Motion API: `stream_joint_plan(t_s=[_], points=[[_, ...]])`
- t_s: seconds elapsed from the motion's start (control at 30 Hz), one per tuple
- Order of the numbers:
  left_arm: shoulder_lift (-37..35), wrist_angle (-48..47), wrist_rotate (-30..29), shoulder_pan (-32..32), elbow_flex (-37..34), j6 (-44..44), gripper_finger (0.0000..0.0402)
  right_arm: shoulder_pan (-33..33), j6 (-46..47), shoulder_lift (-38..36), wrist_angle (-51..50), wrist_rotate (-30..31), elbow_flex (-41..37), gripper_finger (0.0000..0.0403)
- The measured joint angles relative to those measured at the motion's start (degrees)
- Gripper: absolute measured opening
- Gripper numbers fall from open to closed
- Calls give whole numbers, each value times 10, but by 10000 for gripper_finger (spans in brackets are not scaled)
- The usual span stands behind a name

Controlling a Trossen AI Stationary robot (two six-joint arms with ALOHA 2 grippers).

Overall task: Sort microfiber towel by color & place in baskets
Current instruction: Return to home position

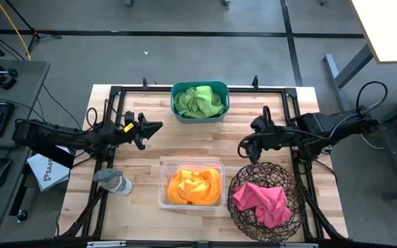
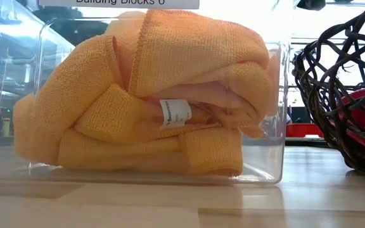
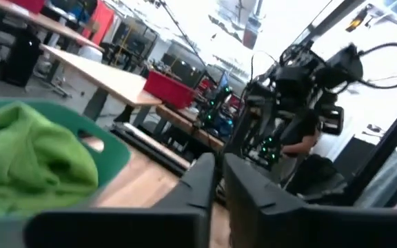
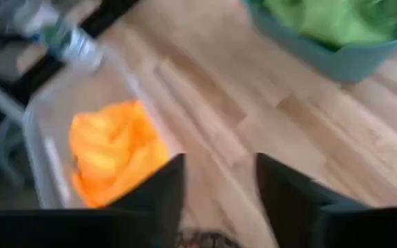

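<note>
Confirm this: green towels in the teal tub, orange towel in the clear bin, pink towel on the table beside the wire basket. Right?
Not quite. The high view shows the pink towel inside the wire basket, not beside it. The green towels are in the teal tub and the orange towel in the clear bin, as you said.

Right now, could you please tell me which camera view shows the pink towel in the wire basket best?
The high view: it looks straight down on the whole pink towel, crumpled inside the round wire basket. The low view shows only a pink patch behind the basket's wires. Neither wrist view shows it.
</note>
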Motion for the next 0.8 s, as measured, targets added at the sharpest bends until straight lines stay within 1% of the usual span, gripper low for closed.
stream_joint_plan(t_s=[0.03,0.13,0.17,0.2,0.3,0.43,0.53,0.6,0.67,0.73,0.8], points=[[-4,1,-6,-8,-9,-2,12,0,-11,0,-2,-17,0,145],[-20,0,-35,-33,-42,-15,10,2,-31,0,-17,-53,0,39],[-26,1,-44,-41,-54,-16,5,5,-32,0,-26,-55,0,20],[-32,3,-53,-48,-66,-20,3,10,-32,0,-34,-55,0,15],[-53,-46,-76,-64,-72,-23,2,29,-29,0,-61,-56,0,25],[-76,-49,-80,-68,-71,11,1,62,3,-1,-95,-42,0,4],[-88,-47,-80,-68,-72,26,0,83,41,-26,-79,-35,-38,5],[-94,-47,-78,-68,-72,26,1,93,76,-60,-32,-37,-90,2],[-95,-48,-70,-68,-72,26,1,100,97,-105,33,-42,-158,2],[-95,-47,-63,-68,-72,26,1,93,95,-154,121,-50,-229,1],[-95,-47,-63,-68,-72,27,1,66,70,-202,211,-50,-297,1]])
